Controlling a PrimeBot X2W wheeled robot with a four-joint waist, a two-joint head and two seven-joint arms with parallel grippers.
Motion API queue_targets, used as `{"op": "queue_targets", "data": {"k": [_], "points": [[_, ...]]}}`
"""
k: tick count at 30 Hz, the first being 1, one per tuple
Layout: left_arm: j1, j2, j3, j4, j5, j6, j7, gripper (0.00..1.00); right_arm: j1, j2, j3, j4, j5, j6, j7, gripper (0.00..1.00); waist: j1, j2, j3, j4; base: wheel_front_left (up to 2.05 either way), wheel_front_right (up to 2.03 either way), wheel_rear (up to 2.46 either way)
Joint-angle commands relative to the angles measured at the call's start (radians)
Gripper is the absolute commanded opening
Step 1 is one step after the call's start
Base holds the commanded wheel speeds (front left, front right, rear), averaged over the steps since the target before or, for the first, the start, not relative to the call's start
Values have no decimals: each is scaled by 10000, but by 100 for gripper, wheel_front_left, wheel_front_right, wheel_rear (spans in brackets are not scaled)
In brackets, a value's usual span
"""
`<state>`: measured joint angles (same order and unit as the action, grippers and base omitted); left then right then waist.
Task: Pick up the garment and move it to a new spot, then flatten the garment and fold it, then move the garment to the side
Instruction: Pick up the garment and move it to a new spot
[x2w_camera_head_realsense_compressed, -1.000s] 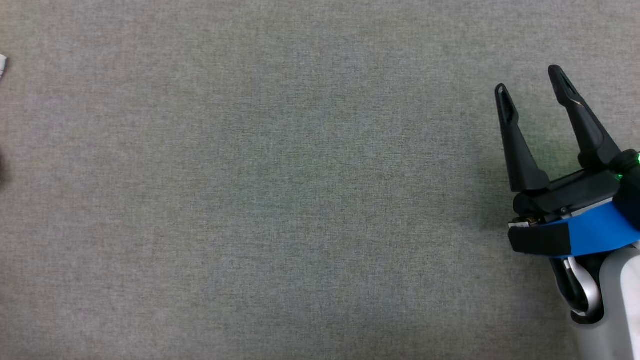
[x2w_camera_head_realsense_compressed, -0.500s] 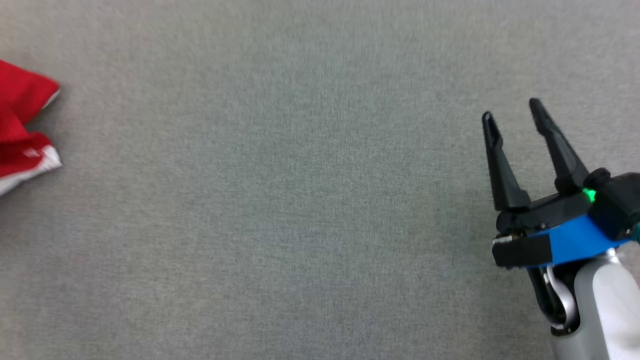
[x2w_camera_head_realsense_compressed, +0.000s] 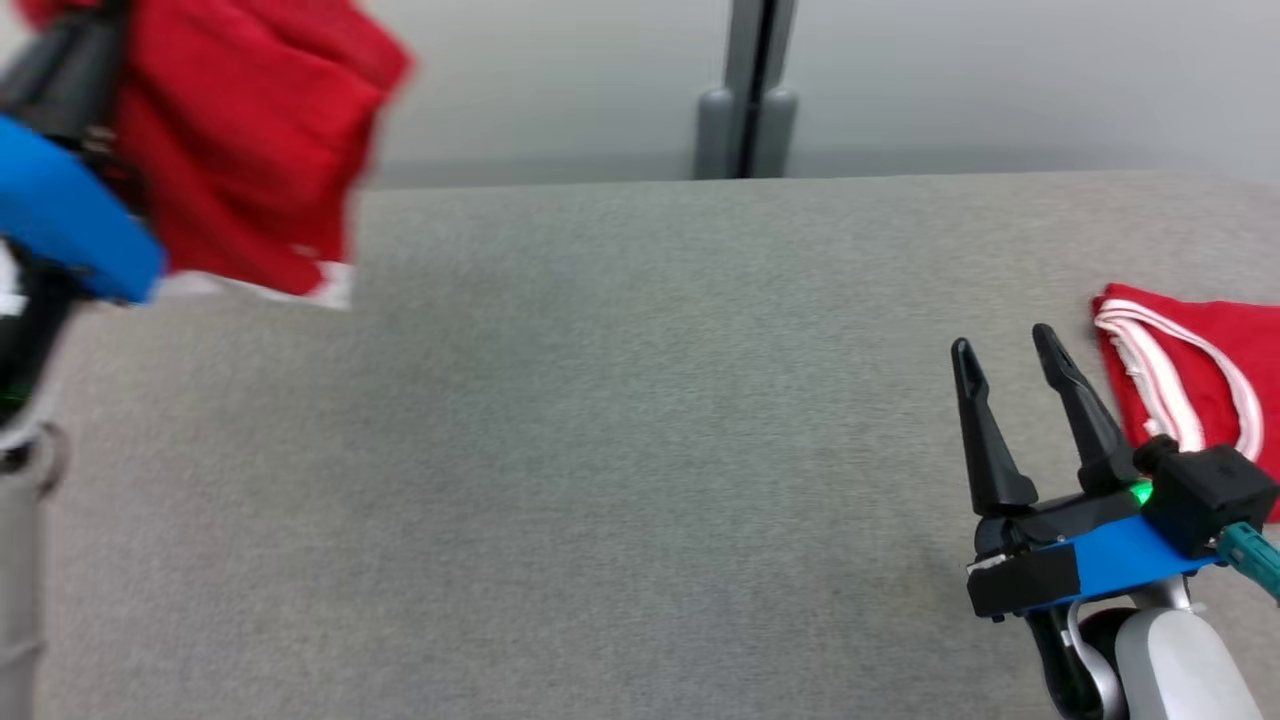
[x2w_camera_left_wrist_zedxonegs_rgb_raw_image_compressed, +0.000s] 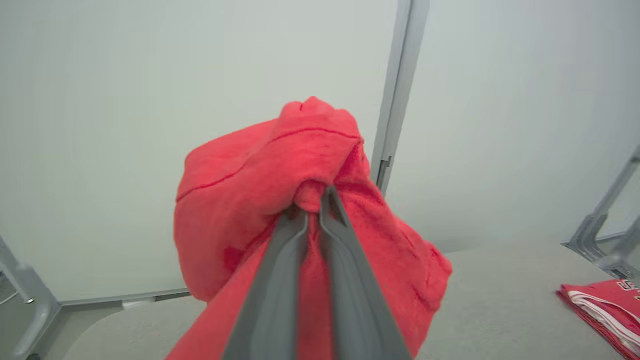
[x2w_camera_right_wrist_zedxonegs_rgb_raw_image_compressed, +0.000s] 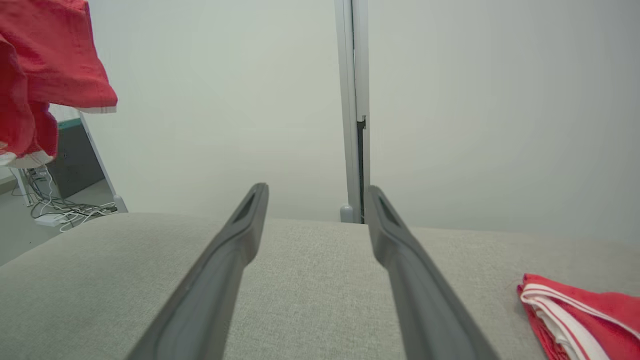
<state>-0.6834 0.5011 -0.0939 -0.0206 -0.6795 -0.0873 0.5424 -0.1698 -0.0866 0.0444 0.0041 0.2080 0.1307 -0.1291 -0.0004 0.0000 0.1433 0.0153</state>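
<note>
Left wrist view first: what is your left arm holding?

I have the left end effector (x2w_camera_left_wrist_zedxonegs_rgb_raw_image_compressed: 312, 200) closed on the red garment (x2w_camera_left_wrist_zedxonegs_rgb_raw_image_compressed: 235, 190). Its two fingers pinch a bunch of cloth, and the rest hangs round them in loose folds, up off the grey worktop (x2w_camera_left_wrist_zedxonegs_rgb_raw_image_compressed: 500, 310).

Where does that sit from the head camera?

At about ten o'clock in my head view, blurred, with a white hem along its lower edge. It hangs in front of the pale wall (x2w_camera_head_realsense_compressed: 560, 90) and the worktop's far edge.

And your right side?

My right end effector (x2w_camera_head_realsense_compressed: 1003, 338) is at four o'clock, open, its fingers spread and pointing toward twelve across the worktop. Just beside it, at three o'clock, a second red garment (x2w_camera_head_realsense_compressed: 1200, 370) lies folded on the worktop, white trim showing. The two do not touch. A grey post (x2w_camera_head_realsense_compressed: 750, 90) stands behind the worktop at twelve.
</note>
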Motion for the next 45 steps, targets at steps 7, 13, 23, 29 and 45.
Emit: {"op": "queue_targets", "data": {"k": [7,13,23,29,45], "points": [[355,-1229,-1660,-636,-38,34,533,0,148,105,264,4,72,1,67,100,4,0,-511,-1376,0,0,0],[1157,-1946,-2525,466,122,33,134,0,-56,179,557,87,160,3,40,100,4,0,-247,-2179,0,0,0],[2086,-3148,-3550,4223,1237,437,-2031,68,-358,267,852,560,129,1,52,100,4,0,293,-2929,0,0,0],[1751,-3581,-3821,5629,1620,264,-3451,100,-258,291,822,1221,89,1,-16,100,4,0,416,-2667,0,0,0],[3644,-2508,-2781,4213,1705,406,-7789,100,718,312,-42,1608,35,1,-93,100,4,0,-443,-991,0,0,0]]}}
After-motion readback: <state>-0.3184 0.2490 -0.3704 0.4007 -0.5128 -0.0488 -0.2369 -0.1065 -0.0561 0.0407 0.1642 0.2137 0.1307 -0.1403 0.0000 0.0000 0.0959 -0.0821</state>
